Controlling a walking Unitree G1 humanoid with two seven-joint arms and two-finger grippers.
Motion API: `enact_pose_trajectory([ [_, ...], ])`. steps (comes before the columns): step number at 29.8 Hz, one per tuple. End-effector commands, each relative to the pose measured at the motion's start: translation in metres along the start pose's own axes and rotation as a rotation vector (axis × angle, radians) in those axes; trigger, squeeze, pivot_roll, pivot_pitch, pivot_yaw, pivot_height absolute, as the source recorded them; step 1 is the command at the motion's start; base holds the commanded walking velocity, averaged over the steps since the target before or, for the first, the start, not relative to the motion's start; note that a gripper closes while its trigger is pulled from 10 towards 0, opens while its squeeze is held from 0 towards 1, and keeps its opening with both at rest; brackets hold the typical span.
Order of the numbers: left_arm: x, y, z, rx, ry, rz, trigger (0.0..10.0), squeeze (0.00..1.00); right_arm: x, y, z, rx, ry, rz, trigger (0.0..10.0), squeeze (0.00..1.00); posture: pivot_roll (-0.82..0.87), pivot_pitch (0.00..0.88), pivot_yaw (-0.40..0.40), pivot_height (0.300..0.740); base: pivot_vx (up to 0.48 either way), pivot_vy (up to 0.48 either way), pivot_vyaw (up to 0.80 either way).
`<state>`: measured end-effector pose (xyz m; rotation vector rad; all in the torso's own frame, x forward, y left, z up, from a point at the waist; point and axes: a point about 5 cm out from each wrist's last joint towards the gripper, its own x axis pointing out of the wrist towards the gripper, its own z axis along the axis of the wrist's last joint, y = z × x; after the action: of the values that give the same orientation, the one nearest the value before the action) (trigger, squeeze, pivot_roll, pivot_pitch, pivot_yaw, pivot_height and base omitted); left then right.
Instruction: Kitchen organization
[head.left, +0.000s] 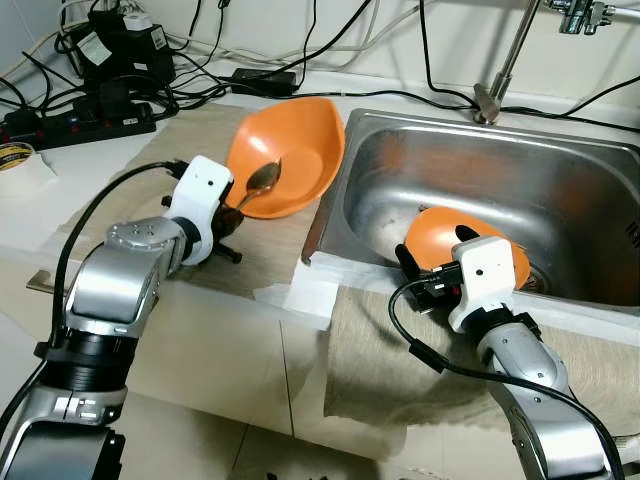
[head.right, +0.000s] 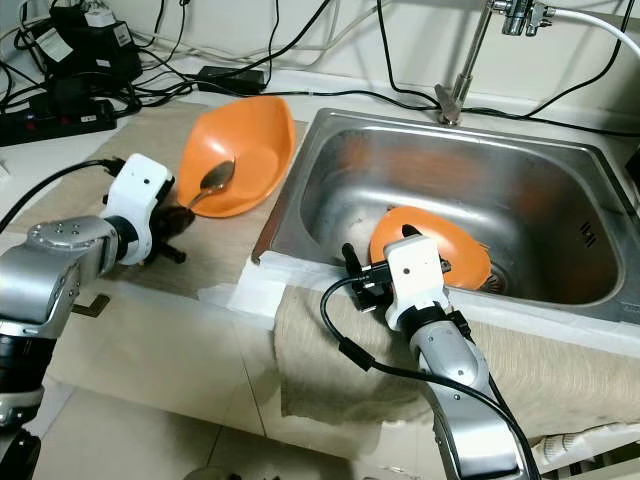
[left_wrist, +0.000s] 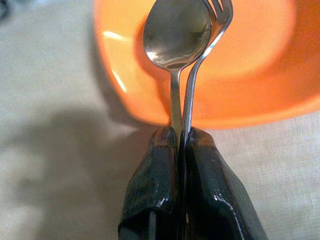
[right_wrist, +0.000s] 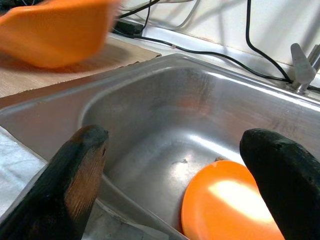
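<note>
1. Your left gripper (left_wrist: 180, 145) is clamped tight on two slim metal handles, a spoon (left_wrist: 176, 35) and a fork (left_wrist: 220, 12), pressed side by side between the glossy black fingers (left_wrist: 150, 190); both heads reach over the smooth inside of the orange bowl (head.left: 295, 150)
2. That bowl is glossy plastic, rounded, tilted beside the sink on the beige woven mat (head.left: 160, 150) on the counter
3. Your right gripper (right_wrist: 175, 145) hangs at the near edge of the steel sink (head.left: 560, 190), fingers spread wide with nothing between them; the left finger's coating looks worn brown
4. Below it an orange dish (head.right: 440, 245), smooth and round, lies in the brushed basin near the drain
5. A grey cloth (head.right: 560, 370) drapes over the counter front; white paper (head.left: 300, 290) lies at the sink corner
6. Behind, you see a chrome tap (head.left: 500, 70), black cables and a power strip (head.left: 80, 125); a tape roll (head.left: 15, 157) sits far left
</note>
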<state>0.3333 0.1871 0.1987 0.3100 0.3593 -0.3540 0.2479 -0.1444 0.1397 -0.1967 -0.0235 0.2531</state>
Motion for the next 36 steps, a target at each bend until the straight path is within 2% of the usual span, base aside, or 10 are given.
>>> enact_pose_trajectory([
  [1, -0.003, 0.007, 0.010, 0.013, -0.043, 0.037, 0.0, 0.00, -0.002, -0.002, 0.002, -0.005, -0.002, -0.013, 10.0, 0.00, 0.05, 0.000, 0.028, 0.736, 0.000, 0.000, 0.00],
  [19, -0.004, 0.013, 0.024, 0.042, -0.112, 0.066, 0.0, 0.00, -0.001, 0.000, 0.001, -0.004, 0.002, -0.008, 10.0, 0.00, 0.05, 0.000, 0.030, 0.736, 0.000, 0.000, 0.00],
  [20, -0.003, 0.015, 0.029, -0.005, -0.139, 0.069, 0.0, 0.00, -0.001, 0.000, 0.001, -0.004, 0.001, -0.008, 10.0, 0.00, 0.05, 0.000, 0.030, 0.736, 0.000, 0.000, 0.00],
  [24, 0.000, 0.022, 0.034, -0.049, -0.163, 0.098, 0.0, 0.00, -0.001, 0.000, 0.001, -0.004, 0.001, -0.008, 10.0, 0.00, 0.05, 0.000, 0.030, 0.736, 0.000, 0.000, 0.00],
  [26, 0.004, 0.023, 0.031, -0.042, -0.150, 0.109, 0.0, 0.00, 0.000, 0.000, 0.001, -0.004, 0.000, -0.008, 10.0, 0.00, 0.05, 0.000, 0.032, 0.736, 0.000, 0.000, 0.00],
  [28, 0.010, 0.026, 0.025, -0.069, -0.136, 0.111, 0.0, 0.00, 0.000, 0.001, 0.000, -0.005, 0.000, -0.007, 10.0, 0.00, 0.05, 0.000, 0.032, 0.736, 0.000, 0.000, 0.00],
  [33, 0.025, 0.035, 0.016, -0.175, -0.104, 0.101, 0.0, 0.00, 0.000, 0.001, -0.001, -0.006, 0.004, -0.002, 10.0, 0.00, 0.05, 0.000, 0.027, 0.736, 0.000, 0.000, 0.00],
  [34, 0.025, 0.035, 0.016, -0.175, -0.104, 0.101, 0.0, 0.00, 0.000, 0.001, -0.001, -0.006, 0.004, -0.002, 10.0, 0.00, 0.05, 0.000, 0.027, 0.736, 0.000, 0.000, 0.00],
  [36, 0.031, 0.037, 0.010, -0.256, -0.077, 0.087, 0.0, 0.00, 0.001, 0.001, 0.000, -0.007, 0.004, 0.000, 10.0, 0.00, 0.05, 0.000, 0.028, 0.736, 0.000, 0.000, 0.00],
])
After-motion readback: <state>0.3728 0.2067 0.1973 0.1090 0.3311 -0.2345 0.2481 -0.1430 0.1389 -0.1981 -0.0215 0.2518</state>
